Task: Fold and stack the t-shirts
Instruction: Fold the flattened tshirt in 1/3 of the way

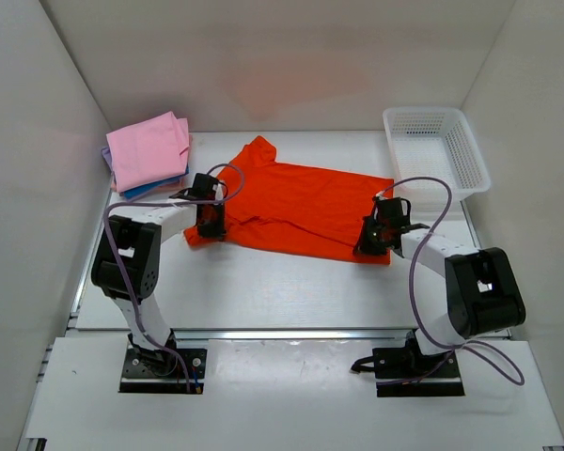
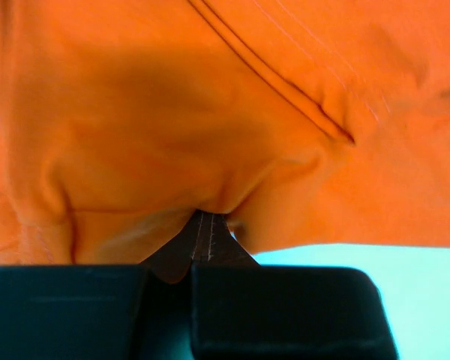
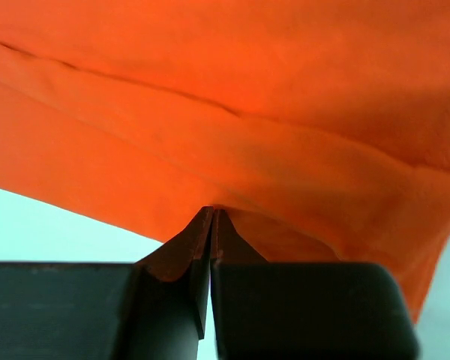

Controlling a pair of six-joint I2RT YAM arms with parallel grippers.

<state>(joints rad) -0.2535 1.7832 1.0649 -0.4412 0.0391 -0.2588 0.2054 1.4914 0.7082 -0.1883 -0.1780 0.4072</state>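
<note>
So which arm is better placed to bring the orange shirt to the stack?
Left, probably: the left end effector grips the shirt close to the pink stack; the right end effector is far across.

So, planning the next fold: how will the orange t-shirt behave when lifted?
Probably floppy: the orange t-shirt puckers where the left gripper pinches it, so its middle should sag between the grips. Likely light, being thin cloth lying flat on the table. Slipping seems unlikely: the right gripper is shut on a doubled hem.
</note>
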